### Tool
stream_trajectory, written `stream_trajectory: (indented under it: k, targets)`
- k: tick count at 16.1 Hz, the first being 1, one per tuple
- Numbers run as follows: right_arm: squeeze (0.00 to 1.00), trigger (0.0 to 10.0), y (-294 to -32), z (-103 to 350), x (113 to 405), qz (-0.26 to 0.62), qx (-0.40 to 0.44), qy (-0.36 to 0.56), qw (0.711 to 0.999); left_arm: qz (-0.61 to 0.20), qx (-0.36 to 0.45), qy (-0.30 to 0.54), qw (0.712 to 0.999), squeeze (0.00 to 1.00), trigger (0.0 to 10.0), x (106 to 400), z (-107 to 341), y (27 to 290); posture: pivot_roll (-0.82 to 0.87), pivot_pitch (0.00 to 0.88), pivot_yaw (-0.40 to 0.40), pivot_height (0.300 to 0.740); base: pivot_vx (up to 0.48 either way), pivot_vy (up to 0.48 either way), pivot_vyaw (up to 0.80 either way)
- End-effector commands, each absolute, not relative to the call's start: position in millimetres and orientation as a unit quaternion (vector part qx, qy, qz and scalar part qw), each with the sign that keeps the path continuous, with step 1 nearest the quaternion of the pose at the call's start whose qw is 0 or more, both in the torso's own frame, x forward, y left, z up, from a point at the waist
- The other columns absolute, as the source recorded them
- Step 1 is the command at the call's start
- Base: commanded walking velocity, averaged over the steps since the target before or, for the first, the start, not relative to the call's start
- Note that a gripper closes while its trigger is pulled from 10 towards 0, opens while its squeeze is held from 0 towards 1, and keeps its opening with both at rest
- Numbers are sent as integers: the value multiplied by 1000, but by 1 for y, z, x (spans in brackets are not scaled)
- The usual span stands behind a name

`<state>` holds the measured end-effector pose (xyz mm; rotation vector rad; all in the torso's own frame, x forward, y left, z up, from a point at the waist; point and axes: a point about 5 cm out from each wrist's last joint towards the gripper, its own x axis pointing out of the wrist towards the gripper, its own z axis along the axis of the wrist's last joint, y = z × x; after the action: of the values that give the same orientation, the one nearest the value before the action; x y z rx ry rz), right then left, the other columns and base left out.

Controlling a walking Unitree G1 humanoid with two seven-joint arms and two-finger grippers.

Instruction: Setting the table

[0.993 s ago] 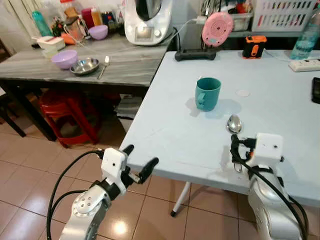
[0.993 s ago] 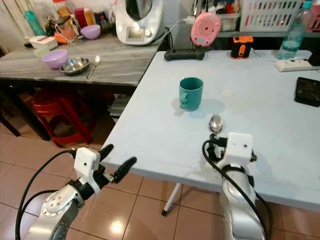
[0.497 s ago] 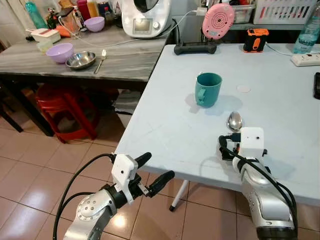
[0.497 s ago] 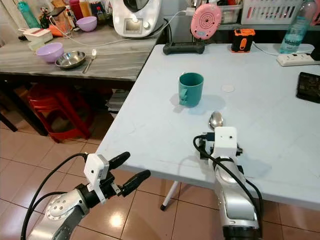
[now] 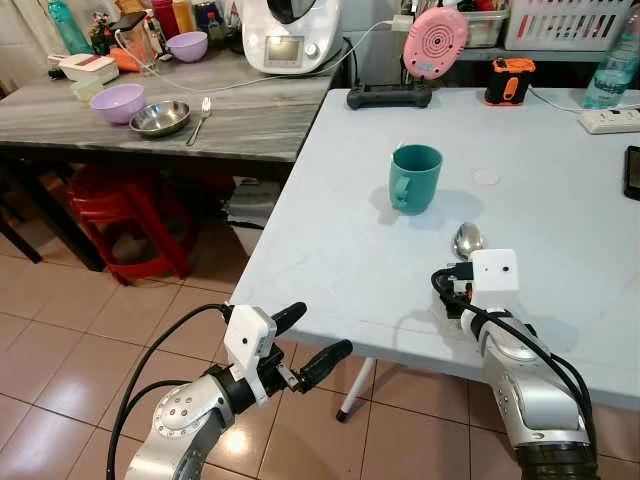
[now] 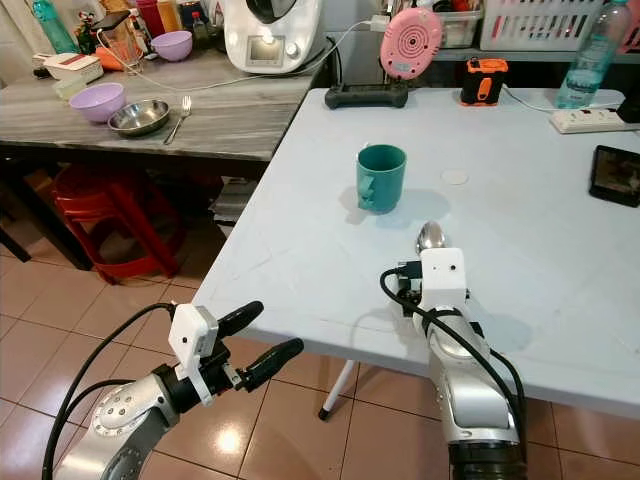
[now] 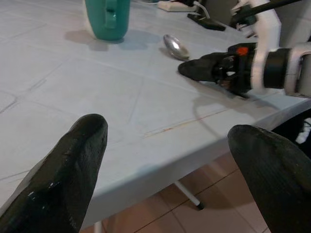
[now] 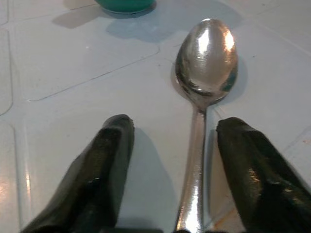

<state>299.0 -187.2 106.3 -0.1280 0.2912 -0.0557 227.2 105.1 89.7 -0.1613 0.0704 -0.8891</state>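
Note:
A steel spoon [image 5: 467,240] lies on the pale blue table [image 5: 330,250], its bowl pointing at a teal mug [image 5: 415,180] that stands upright a little farther in. My right gripper [image 8: 176,126] rests low over the table's front part, open. The spoon's handle [image 8: 194,145] runs between its fingers, nearer one finger [image 8: 243,160] and not clamped. My left gripper [image 5: 320,332] hangs open slightly above and in front of the table's front left edge, with nothing in it. The left wrist view looks across the table at the mug [image 7: 107,19], the spoon [image 7: 176,47] and the right gripper.
A grey counter [image 5: 250,125] at the left holds a purple bowl [image 5: 117,102], a steel bowl [image 5: 161,118] and a fork [image 5: 199,118]. A red stool [image 5: 135,220] stands under it. At the table's far end are a pink gadget [image 5: 434,42], an orange device [image 5: 508,80] and a bottle [image 5: 610,70].
My right wrist has shifted left, so that it stands straight behind the spoon. The left gripper has come slightly closer to the table edge. The camera view has shifted a little.

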Motion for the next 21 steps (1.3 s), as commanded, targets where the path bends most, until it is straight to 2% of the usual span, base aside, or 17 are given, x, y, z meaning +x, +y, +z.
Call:
stream_trajectory:
  k: [1,7,21]
  targets:
    - [0,0,-193,91,295,-41,-65,184,980,-433,-75,28,898,0,10000,227,92,109,-87,73,104,740,0,0,0]
    - [0,0,-217,81,282,-104,-18,205,973,-443,-75,25,893,0,10000,227,95,110,-90,78,122,740,0,0,0]
    - [0,0,-216,72,279,-126,33,223,966,-455,-74,25,887,0,10000,229,96,111,-85,61,129,740,0,0,0]
